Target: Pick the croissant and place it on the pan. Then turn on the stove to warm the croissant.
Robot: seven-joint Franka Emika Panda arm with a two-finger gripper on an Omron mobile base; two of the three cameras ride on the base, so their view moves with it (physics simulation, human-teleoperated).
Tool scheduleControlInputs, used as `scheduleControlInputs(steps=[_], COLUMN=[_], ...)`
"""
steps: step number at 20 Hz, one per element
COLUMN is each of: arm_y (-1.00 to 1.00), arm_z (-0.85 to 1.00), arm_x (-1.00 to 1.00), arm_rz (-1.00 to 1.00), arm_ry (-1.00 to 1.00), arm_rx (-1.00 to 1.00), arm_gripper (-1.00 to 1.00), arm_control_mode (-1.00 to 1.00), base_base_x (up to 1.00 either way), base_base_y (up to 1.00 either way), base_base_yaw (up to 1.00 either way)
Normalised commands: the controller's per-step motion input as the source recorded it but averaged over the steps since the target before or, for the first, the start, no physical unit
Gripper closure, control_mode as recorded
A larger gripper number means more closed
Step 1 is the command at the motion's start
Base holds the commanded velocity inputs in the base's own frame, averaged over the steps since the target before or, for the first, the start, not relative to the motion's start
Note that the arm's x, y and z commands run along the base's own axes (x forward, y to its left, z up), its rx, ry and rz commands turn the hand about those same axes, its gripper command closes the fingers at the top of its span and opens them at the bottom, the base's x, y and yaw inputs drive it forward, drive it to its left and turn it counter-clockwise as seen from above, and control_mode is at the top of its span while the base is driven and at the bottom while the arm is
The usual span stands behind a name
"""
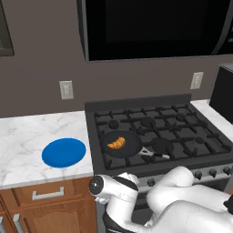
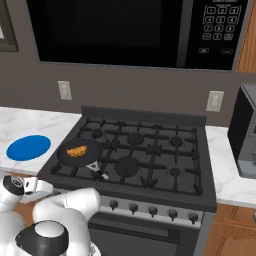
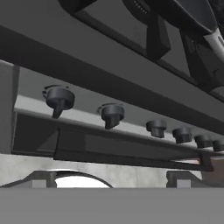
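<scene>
Sitting between two stretches of marble counter (image 1: pixel 27 132), under a black microwave (image 2: pixel 130 30): the stove (image 2: pixel 145 155), black, with cast-iron grates and a grey front panel. Carrying a row of dark knobs (image 3: pixel 113 114) along that panel, seen close and from above in the hand view, the nearest knob (image 3: pixel 59 98) toward the left of that view. Resting on the stove's front-left burner: the pan (image 1: pixel 120 144), round and dark, its silver-tipped handle angling toward the middle of the stove front. Lying inside the pan, near its centre: the croissant (image 1: pixel 116 143), small and golden-orange. Lying flat on the counter just left of the stove: a blue plate (image 1: pixel 63 152), apart from the pan. Hanging low in front of the stove's left end: the white arm (image 1: pixel 182 195), folded below the counter edge. Facing the knob panel from above, fingertips visible: the gripper, jaws spread to full width and holding nothing.
</scene>
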Motion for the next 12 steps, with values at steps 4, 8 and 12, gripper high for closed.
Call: scheduleControlInputs(steps=[4,8,12], arm_y=[0.01,0.04,0.17], arm_z=[-0.22,-0.14,-0.13], arm_x=[0.23,0.24,0.19], arm_rz=[-0.07,-0.05,-0.03], arm_ry=[0.05,0.02,0.0], arm_rx=[-0.09,-0.09,-0.09], arm_gripper=[-1.0,-1.0,-1.0], arm_control_mode=[-1.0,-1.0,-1.0], base_base_x=[0.0,0.0,0.0], base_base_y=[0.0,0.0,0.0], base_base_yaw=[0.0,0.0,0.0])
